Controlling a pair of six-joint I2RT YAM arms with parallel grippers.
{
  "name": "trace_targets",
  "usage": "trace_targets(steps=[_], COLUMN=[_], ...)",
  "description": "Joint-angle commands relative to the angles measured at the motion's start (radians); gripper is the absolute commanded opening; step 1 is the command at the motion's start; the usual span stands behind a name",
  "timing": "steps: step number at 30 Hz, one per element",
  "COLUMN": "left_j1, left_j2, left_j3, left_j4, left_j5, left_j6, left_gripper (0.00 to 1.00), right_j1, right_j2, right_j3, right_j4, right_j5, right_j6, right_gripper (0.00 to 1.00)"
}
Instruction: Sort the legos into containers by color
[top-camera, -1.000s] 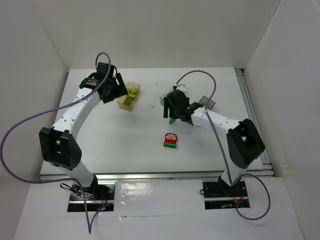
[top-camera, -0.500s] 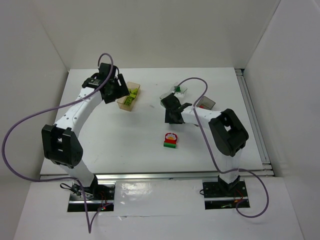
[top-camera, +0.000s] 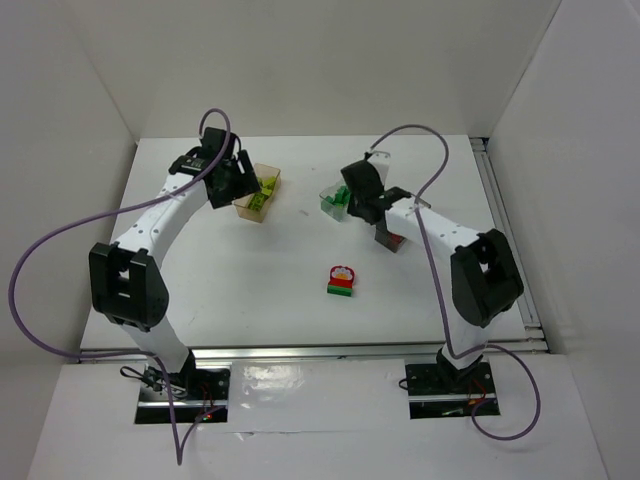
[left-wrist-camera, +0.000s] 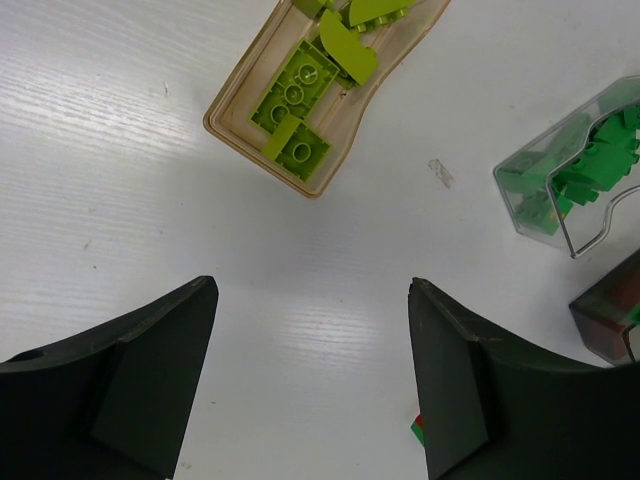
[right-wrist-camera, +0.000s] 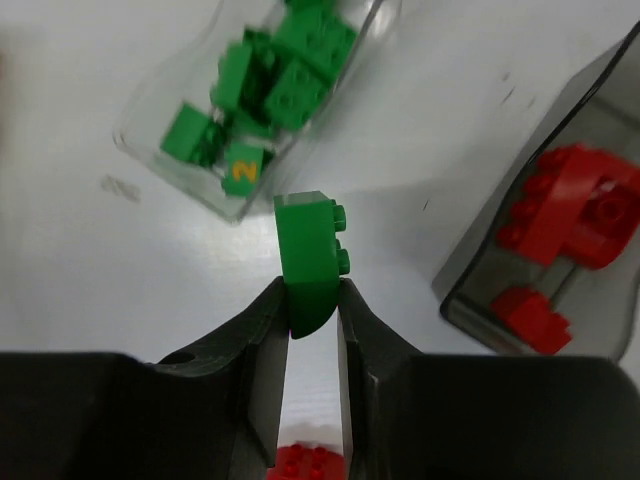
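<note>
I am in the carry-and-drop step for a green piece: my right hand (right-wrist-camera: 310, 298) is clenched on a dark green brick (right-wrist-camera: 308, 250), pinched by its lower end so the studded part stands clear of the fingertips. From the right wrist view the brick hangs over bare bench (top-camera: 250, 290), just short of the clear tub (right-wrist-camera: 150, 148) where the other dark green bricks (right-wrist-camera: 290, 60) lie, and beside the smoky tub (right-wrist-camera: 470, 285) with the red bricks (right-wrist-camera: 570, 200). In the overhead view both tubs sit right of centre toward the far edge, the clear one nearer the middle. The next move, as I judge it, calls for a short push toward the far edge until the brick is over the clear tub's opening, then releasing. The risk is drifting right and dropping it beside the reds, or clipping the tub wall. My left hand (left-wrist-camera: 310, 290) is released, jaws wide and holding nothing, hovering near the far-left corner just short of the amber tub (left-wrist-camera: 230, 95) with the lime bricks (left-wrist-camera: 295, 90). A red-and-green stack (top-camera: 340, 281) is unsorted near the middle of the bench, toward the near edge, well apart from either hand.
</note>
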Motion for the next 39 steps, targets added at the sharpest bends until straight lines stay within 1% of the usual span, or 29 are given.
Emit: trace_targets(steps=[1,4,5,6,8,13,16,18,19,21,22,23,24,26,27,28,29,30,31,32,33,34,35,36,37,38,39], left_j1=[-0.003,-0.003,-0.003,-0.003,0.006,0.015,0.015,0.025,0.025,0.025,0.025,0.025,0.025,0.025,0.025,0.025,0.025,0.025,0.016,0.003,-0.006,-0.015,-0.038,-0.047,-0.063,-0.063,-0.072], left_j2=[0.009,0.009,0.009,0.009,0.0,0.0,0.0,0.0,0.0,0.0,0.0,0.0,0.0,0.0,-0.009,-0.009,-0.009,-0.009,-0.009,-0.009,-0.009,-0.009,-0.009,-0.009,-0.009,-0.009,-0.009], left_j3=[0.005,0.005,0.005,0.005,0.005,0.005,0.014,0.014,0.014,0.014,0.014,0.014,0.014,0.014,0.014,0.005,0.005,0.005,0.005,0.005,0.005,0.005,0.005,0.005,0.005,0.005,0.005], left_j4=[0.021,0.021,0.021,0.021,0.021,0.021,0.012,0.012,0.012,0.012,0.012,0.012,0.012,0.012,0.012,0.012,0.012,0.012,0.012,0.012,0.012,0.012,0.012,0.012,0.012,0.012,0.012], left_j5=[0.008,0.008,0.008,0.008,0.008,-0.001,-0.001,-0.001,-0.001,-0.001,-0.001,-0.001,-0.001,0.011,0.011,0.026,0.06,0.075,0.075,0.089,0.089,0.089,0.089,0.08,0.08,0.08,0.08], left_j6=[0.025,0.025,0.025,0.025,0.025,0.025,0.025,0.025,0.034,0.035,0.035,0.035,0.035,0.035,0.035,0.035,0.059,0.07,0.079,0.097,0.097,0.097,0.107,0.107,0.107,0.107,0.096], left_gripper=[0.85,0.85,0.85,0.85,0.85,0.85,0.85,0.85,0.85,0.85,0.85,0.85,0.85,0.85,0.85,0.85,0.85,0.85,0.84,0.84,0.84,0.84,0.84,0.84,0.84,0.84,0.84], right_j1=[-0.055,-0.099,-0.108,-0.121,-0.131,-0.151,-0.161,-0.161,-0.161,-0.161,-0.161,-0.161,-0.161,-0.161,-0.161,-0.161,-0.161,-0.161,-0.15,-0.132,-0.119,-0.102,-0.063,-0.044,-0.023,0.02,0.042], right_j2=[-0.064,0.005,0.028,0.08,0.129,0.258,0.316,0.34,0.349,0.36,0.347,0.329,0.305,0.207,0.168,0.13,0.046,0.004,-0.037,-0.117,-0.152,-0.185,-0.24,-0.261,-0.28,-0.313,-0.329], right_j3=[0.089,0.171,0.226,0.256,0.331,0.446,0.48,0.503,0.503,0.527,0.527,0.515,0.465,0.397,0.364,0.286,0.244,0.201,0.108,0.062,0.015,-0.07,-0.11,-0.146,-0.207,-0.233,-0.258], right_j4=[0.032,0.043,0.043,0.043,0.034,0.043,0.043,0.043,0.034,0.011,0.011,0.021,0.043,0.087,0.121,0.135,0.135,0.148,0.149,0.149,0.115,0.089,0.061,-0.004,-0.035,-0.066,-0.109], right_j5=[0.028,-0.008,-0.018,-0.018,-0.018,-0.05,-0.059,-0.059,-0.059,-0.042,-0.042,-0.032,-0.032,-0.041,-0.053,-0.064,-0.076,-0.116,-0.134,-0.153,-0.176,-0.191,-0.203,-0.219,-0.228,-0.237,-0.246], right_j6=[-0.066,-0.11,-0.121,-0.135,-0.144,-0.156,-0.147,-0.147,-0.147,-0.147,-0.137,-0.136,-0.136,-0.136,-0.136,-0.136,-0.136,-0.146,-0.146,-0.156,-0.156,-0.156,-0.144,-0.133,-0.12,-0.103,-0.063], right_gripper=[0.15,0.15,0.15,0.15,0.15,0.15,0.16,0.21,0.36,0.53,0.59,0.66,0.68,0.68,0.66,0.63,0.61,0.58,0.57,0.57,0.57,0.57,0.61,0.64,0.68,0.8,0.84])
